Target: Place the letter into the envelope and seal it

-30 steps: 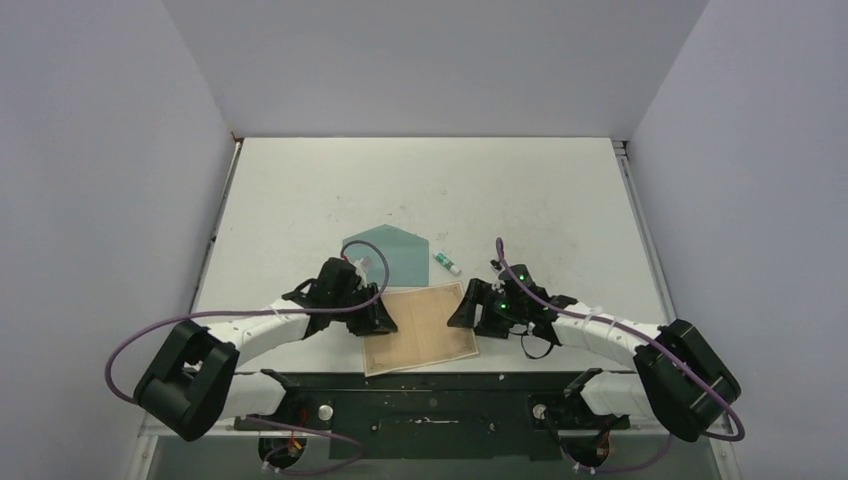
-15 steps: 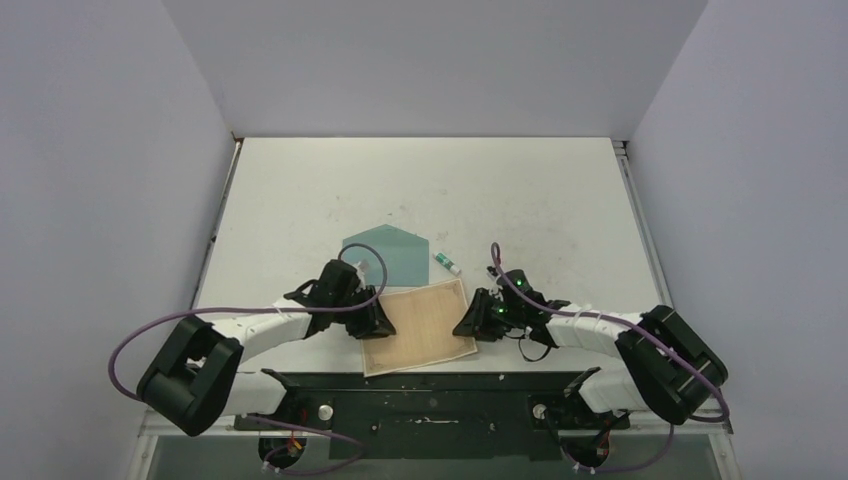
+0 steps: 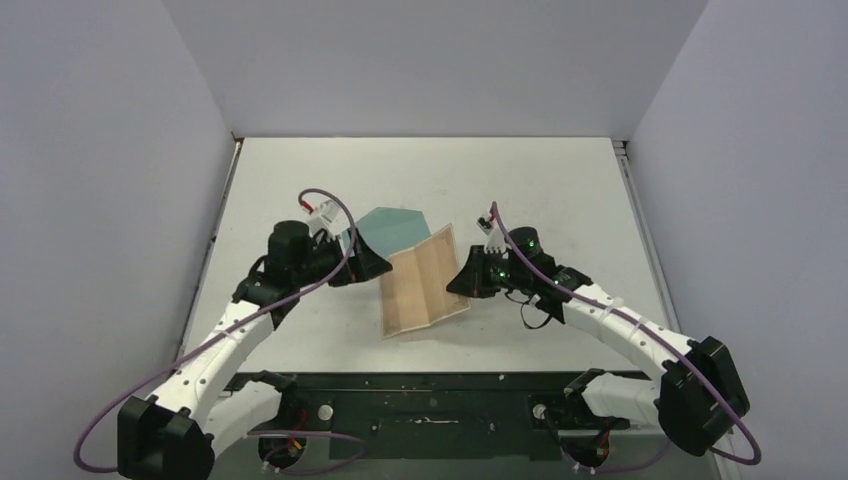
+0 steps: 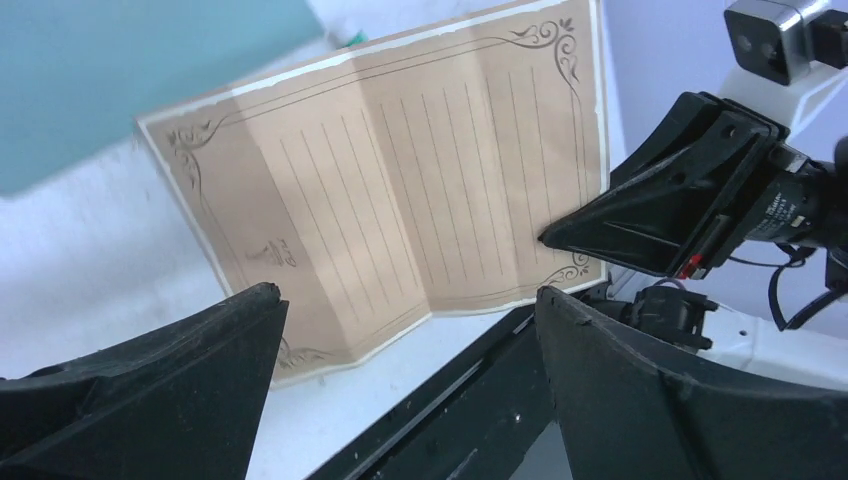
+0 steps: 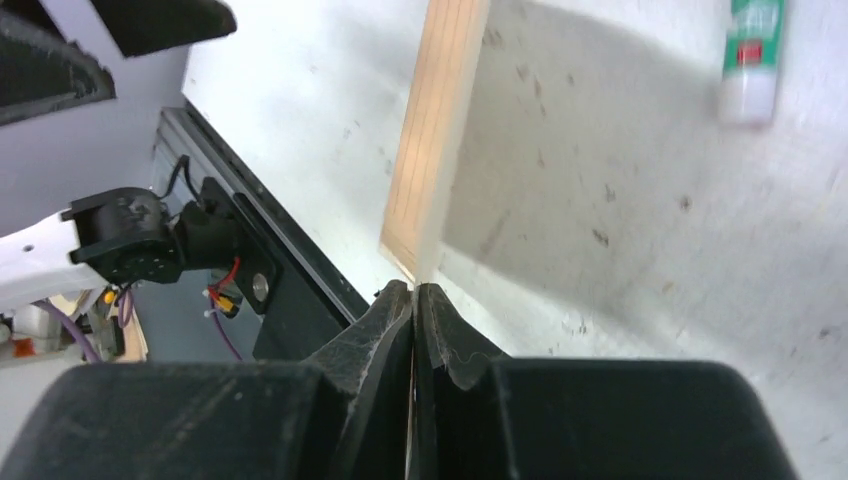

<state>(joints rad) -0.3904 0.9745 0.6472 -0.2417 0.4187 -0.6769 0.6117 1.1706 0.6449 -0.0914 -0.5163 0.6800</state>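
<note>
The tan letter with its dark border stands tilted on its near-left edge, its creases showing in the left wrist view. My right gripper is shut on the letter's right edge, and in its own view the fingers pinch the sheet, seen edge-on. My left gripper hangs open just left of the letter, apart from it, with nothing between its jaws. The teal envelope lies flat behind the letter, partly hidden by it, and fills the upper left corner of the left wrist view.
A green glue stick with a white cap lies on the table beyond the letter. The black rail that carries the arm bases runs along the near edge. White walls close in the table on the left, back and right.
My right gripper has shut on the letter's right edge and raised it off the table. The left gripper has opened, let go and pulled back up and toward the back of the table.
</note>
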